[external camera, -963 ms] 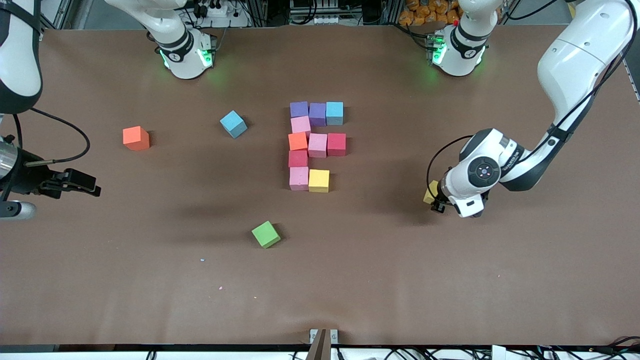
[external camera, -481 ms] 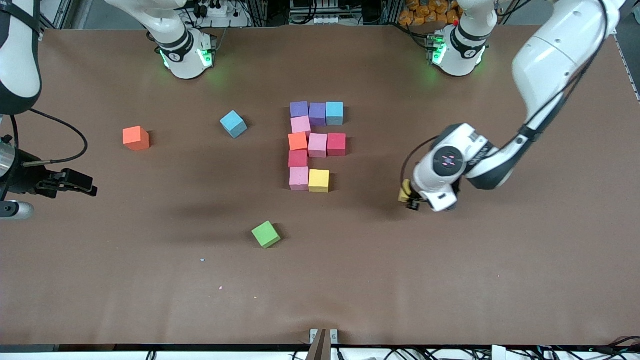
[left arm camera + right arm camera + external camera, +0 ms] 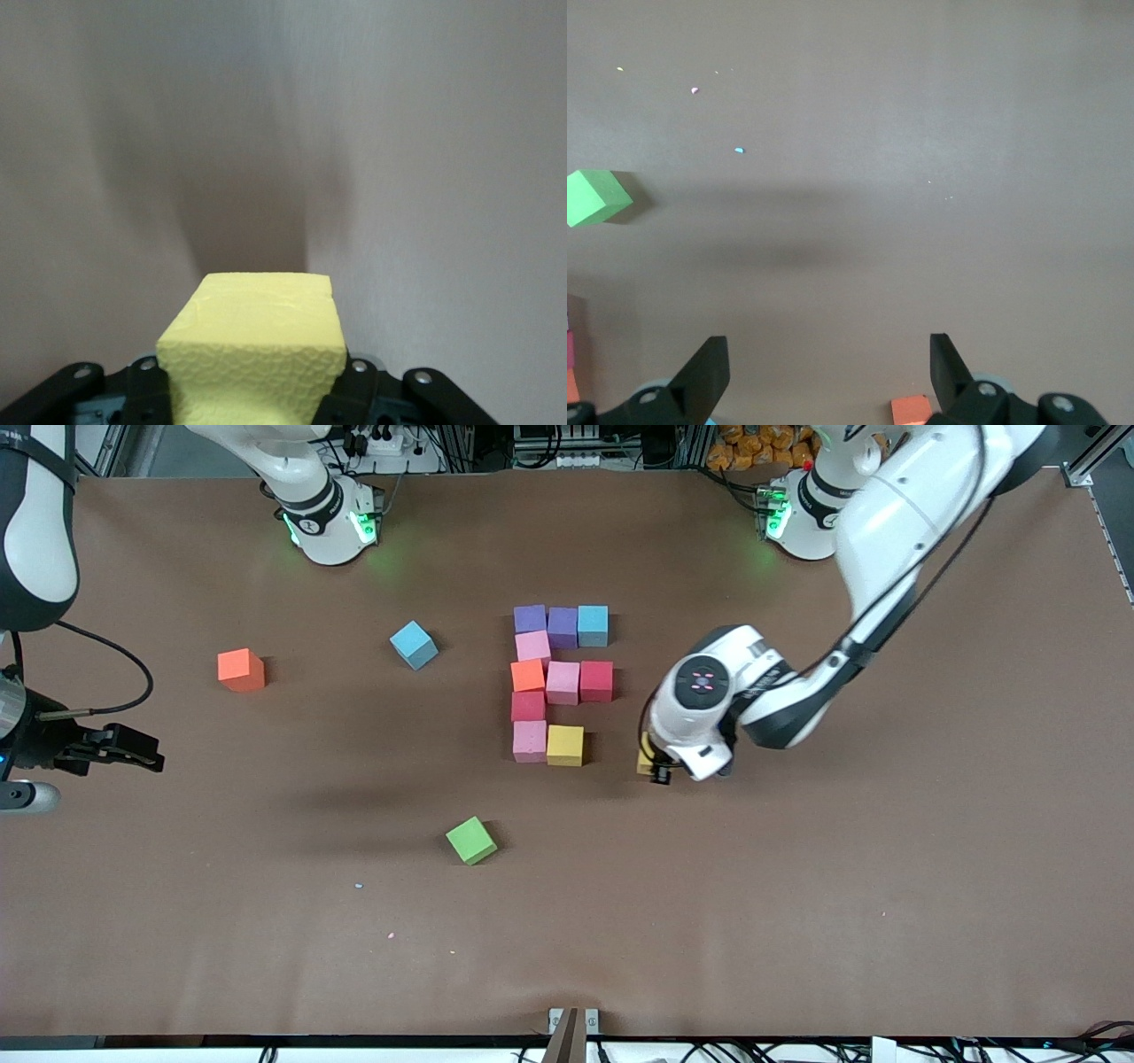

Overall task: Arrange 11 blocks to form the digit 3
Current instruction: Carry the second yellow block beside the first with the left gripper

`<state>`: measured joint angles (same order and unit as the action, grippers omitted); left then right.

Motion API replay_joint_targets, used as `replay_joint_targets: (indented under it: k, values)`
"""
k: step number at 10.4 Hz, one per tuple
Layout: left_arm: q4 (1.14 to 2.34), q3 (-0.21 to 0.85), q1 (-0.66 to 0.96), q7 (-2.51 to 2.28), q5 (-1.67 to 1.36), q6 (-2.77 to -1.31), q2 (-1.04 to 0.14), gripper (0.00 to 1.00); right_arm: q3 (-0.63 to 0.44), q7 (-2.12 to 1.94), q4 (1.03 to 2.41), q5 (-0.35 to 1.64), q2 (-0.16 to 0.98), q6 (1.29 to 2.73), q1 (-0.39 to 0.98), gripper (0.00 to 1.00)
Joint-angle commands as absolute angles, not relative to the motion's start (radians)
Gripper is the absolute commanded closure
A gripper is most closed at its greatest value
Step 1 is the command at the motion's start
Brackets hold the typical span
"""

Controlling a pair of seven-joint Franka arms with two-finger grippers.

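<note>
Between the left claw's [image 3: 657, 766] fingers sits a clamped yellow block [image 3: 255, 350], over bare table [image 3: 797, 886]; right claw [image 3: 829, 367] gapes

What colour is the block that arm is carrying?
Yellow block, clamped in the left end effector; clearest in the left wrist view.

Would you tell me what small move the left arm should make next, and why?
Probably carry the yellow cube, clamped in the left gripper, sideways toward the placed yellow block and lower it beside that, on the side toward the left arm's end: the nearest bar has only two cubes. The right gripper waits open.
</note>
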<state>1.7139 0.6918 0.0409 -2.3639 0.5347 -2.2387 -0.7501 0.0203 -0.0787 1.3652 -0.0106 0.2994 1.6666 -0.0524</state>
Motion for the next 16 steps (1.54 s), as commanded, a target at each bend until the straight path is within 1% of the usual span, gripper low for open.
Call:
replay_joint_targets:
  k: [1,3,6,11,12,13,14,15,16]
  values:
    - [1.637,0.634,0.152,-2.433,0.511,-2.230,-0.810,1.00,0.034,-0.133,1.356,-0.032,0.298,1.651,-0.071,0.00]
    - [1.609,0.632,0.192,-2.485,0.512,-2.230,-0.837,1.00,0.034,-0.132,1.356,-0.034,0.298,1.643,-0.067,0.00]
    - [1.553,0.595,0.257,-2.551,0.511,-2.230,-0.864,1.00,0.034,-0.135,1.355,-0.037,0.299,1.644,-0.072,0.00]
    - [1.523,0.594,0.278,-2.589,0.512,-2.230,-0.888,1.00,0.034,-0.135,1.355,-0.037,0.301,1.644,-0.074,0.00]
    - [1.525,0.594,0.279,-2.591,0.512,-2.230,-0.890,0.97,0.034,-0.135,1.355,-0.037,0.301,1.644,-0.074,0.00]
    - [1.526,0.594,0.281,-2.589,0.514,-2.230,-0.890,0.84,0.034,-0.137,1.355,-0.037,0.302,1.644,-0.077,0.00]
    - [1.526,0.594,0.281,-2.582,0.523,-2.230,-0.890,0.19,0.034,-0.137,1.355,-0.037,0.304,1.644,-0.077,0.00]
    - [1.525,0.594,0.281,-2.580,0.526,-2.229,-0.888,0.00,0.034,-0.137,1.355,-0.037,0.305,1.644,-0.077,0.00]
    - [1.525,0.594,0.279,-2.582,0.522,-2.229,-0.881,0.00,0.034,-0.137,1.355,-0.037,0.305,1.646,-0.077,0.00]
